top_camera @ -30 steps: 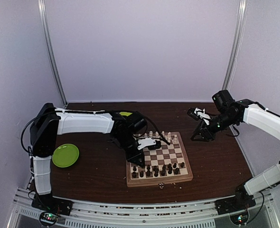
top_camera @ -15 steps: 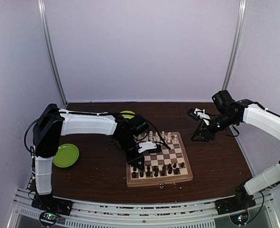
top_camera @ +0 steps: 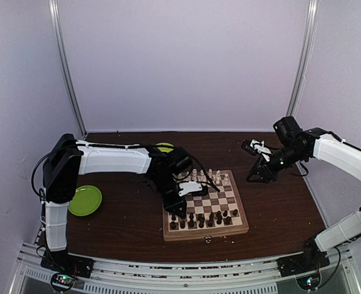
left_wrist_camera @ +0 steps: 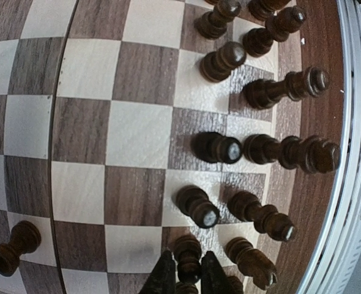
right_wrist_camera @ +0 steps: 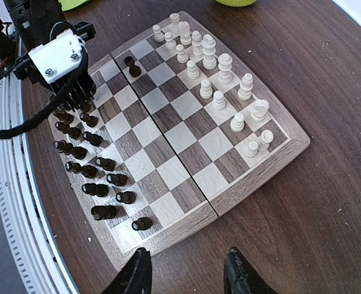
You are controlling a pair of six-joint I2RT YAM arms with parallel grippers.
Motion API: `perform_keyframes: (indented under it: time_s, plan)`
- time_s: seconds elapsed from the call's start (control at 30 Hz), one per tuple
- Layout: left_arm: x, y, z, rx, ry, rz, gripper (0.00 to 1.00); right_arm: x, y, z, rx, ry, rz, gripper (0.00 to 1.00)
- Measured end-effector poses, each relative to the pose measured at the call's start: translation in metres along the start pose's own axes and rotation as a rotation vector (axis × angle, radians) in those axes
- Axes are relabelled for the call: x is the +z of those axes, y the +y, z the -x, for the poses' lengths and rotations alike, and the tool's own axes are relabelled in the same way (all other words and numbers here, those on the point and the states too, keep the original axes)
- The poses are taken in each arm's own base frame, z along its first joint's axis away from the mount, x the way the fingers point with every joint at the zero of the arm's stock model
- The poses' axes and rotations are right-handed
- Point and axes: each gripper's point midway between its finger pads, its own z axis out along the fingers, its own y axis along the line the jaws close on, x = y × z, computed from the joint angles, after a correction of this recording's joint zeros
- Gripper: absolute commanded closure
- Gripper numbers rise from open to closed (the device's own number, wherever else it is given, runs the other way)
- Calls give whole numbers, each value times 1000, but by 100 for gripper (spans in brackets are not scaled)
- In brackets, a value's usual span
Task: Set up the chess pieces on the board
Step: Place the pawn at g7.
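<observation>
The left tool [left_wrist_camera: 187, 269] straddles a dark pawn [left_wrist_camera: 188, 248] amid crowded dark chess pieces [left_wrist_camera: 263, 92] on the board [left_wrist_camera: 137, 135], grip unclear; the right tool [right_wrist_camera: 183, 272] gapes empty above the worktop [right_wrist_camera: 290, 233], a green plate [top_camera: 84, 200] well apart

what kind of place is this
Likely a robot lab test cell: left arm and right arm bolted to a metal rail, plain pale walls, the board staged on a table.

No writing, label, brand, number or sign can be read in any view; the board [top_camera: 205, 208] is not seen to carry markings.
</observation>
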Motion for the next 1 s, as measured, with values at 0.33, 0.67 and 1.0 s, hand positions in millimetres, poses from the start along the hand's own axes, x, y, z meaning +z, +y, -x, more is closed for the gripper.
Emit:
perform_keyframes:
  time_s: [0.33,0.67,1.0]
  plan:
    - [0,-6,2,14,-12,-33,88,1,1,-2,7,10,6,59]
    - [0,-6,2,16,-11,-33,78,3,0,-3,10,15,9,59]
    - [-7,-1,-3,32,26,9,71,4,0,-4,13,18,12,59]
